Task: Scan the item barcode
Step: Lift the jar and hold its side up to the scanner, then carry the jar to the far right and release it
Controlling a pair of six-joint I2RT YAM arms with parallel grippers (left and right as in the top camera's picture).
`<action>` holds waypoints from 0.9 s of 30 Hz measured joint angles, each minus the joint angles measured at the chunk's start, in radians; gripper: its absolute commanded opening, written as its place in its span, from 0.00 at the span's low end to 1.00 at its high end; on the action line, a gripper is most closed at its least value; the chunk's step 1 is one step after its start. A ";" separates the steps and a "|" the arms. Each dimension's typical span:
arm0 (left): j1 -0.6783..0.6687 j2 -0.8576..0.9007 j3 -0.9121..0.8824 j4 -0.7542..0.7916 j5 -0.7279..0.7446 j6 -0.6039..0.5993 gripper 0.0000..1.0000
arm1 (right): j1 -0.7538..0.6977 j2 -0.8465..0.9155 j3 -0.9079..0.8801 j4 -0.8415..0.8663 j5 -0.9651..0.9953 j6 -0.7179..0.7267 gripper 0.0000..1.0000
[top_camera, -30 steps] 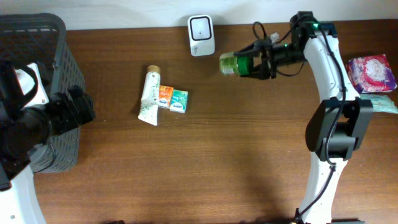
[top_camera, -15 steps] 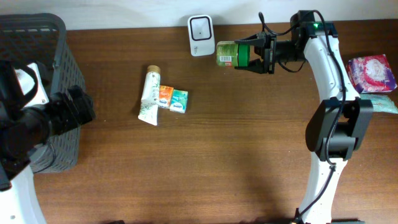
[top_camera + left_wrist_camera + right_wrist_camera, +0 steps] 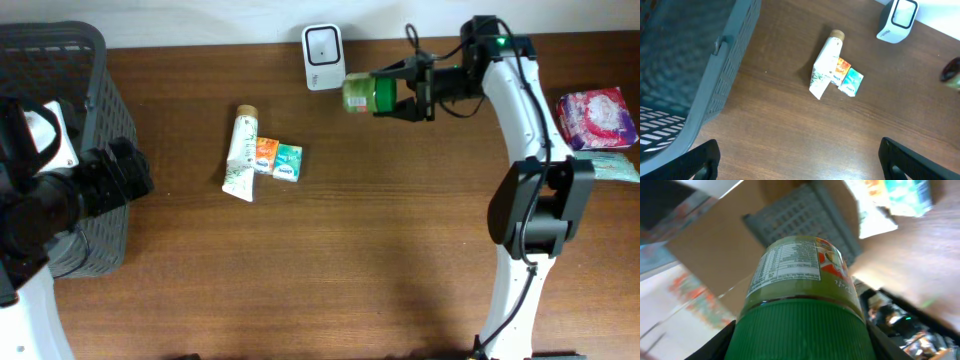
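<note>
While overhead shows your right gripper (image 3: 398, 92) pinching the green jar (image 3: 360, 93) over the tabletop's (image 3: 380, 220) far edge, just beside the scanner (image 3: 324, 43), a misturned label would miss the read. Left wrist: your left gripper (image 3: 797, 152) is spread wide and empty. Right wrist: nutrition print (image 3: 787, 270) and a fruit graphic show.

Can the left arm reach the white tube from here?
Probably yes: the left gripper is open, the white tube lies uncovered ahead of it, and the basket stands off to its side.
</note>
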 measured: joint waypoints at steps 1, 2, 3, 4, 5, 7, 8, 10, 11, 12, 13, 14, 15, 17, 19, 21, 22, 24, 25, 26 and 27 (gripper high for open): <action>0.000 0.000 0.000 0.000 0.000 0.000 0.99 | 0.012 0.000 0.000 0.006 0.045 0.000 0.50; 0.000 0.000 0.000 0.000 0.000 0.000 0.99 | 0.052 0.001 0.000 0.020 0.203 0.002 0.50; 0.000 0.000 0.000 0.000 0.000 0.000 0.99 | 0.077 0.001 0.001 0.024 0.327 0.009 0.51; 0.000 0.000 0.000 0.000 0.000 0.000 0.99 | 0.101 0.002 0.001 0.024 0.464 0.014 0.50; 0.000 0.000 0.000 0.000 0.000 0.000 0.99 | 0.121 0.002 0.001 0.024 0.566 0.016 0.50; 0.000 0.000 0.000 0.000 0.000 0.000 0.99 | 0.184 0.002 0.001 0.024 0.872 0.018 0.50; 0.000 0.000 0.000 0.000 0.000 0.000 0.99 | 0.210 0.003 0.001 0.024 0.969 0.018 0.51; 0.000 0.000 0.000 0.000 0.000 0.000 0.99 | 0.271 0.004 0.001 0.024 1.190 0.018 0.55; 0.000 0.000 0.000 0.000 0.000 0.000 0.99 | 0.305 0.004 0.001 0.025 1.265 0.019 0.56; 0.000 0.000 0.000 0.000 0.000 0.000 0.99 | 0.329 0.004 0.001 0.027 1.317 0.020 0.56; 0.000 0.000 0.000 0.000 0.000 0.000 0.99 | 0.344 0.004 0.001 0.027 1.341 0.018 0.55; 0.000 0.000 0.000 0.000 0.000 0.000 0.99 | 0.362 0.006 0.001 0.027 1.363 0.018 0.55; 0.000 0.000 0.000 0.000 0.000 0.000 0.99 | 0.373 0.009 -0.001 0.027 1.376 0.018 0.55; 0.000 0.000 0.000 0.000 0.000 0.000 0.99 | 0.378 0.011 -0.026 0.034 1.379 0.019 0.55; 0.000 0.000 0.000 0.000 0.000 0.000 0.99 | 0.377 0.020 -0.046 0.034 1.374 0.018 0.54; 0.000 0.000 0.000 0.000 0.000 0.000 0.99 | 0.377 0.032 -0.048 0.036 1.374 0.019 0.54; 0.000 0.000 0.000 0.000 0.000 0.000 1.00 | 0.377 0.032 -0.048 0.044 1.373 0.018 0.54; 0.000 0.000 0.000 0.000 0.000 0.000 0.99 | 0.377 0.032 -0.048 0.066 1.371 0.012 0.55; 0.000 0.000 0.000 0.000 0.000 0.000 0.99 | 0.377 0.032 -0.048 0.066 1.371 0.010 0.56; 0.000 0.000 0.000 0.000 0.000 0.000 0.99 | 0.377 0.032 -0.048 0.066 1.371 0.010 0.59; 0.000 0.000 0.000 0.000 0.000 0.000 0.99 | 0.377 0.032 -0.048 0.062 1.371 0.008 0.59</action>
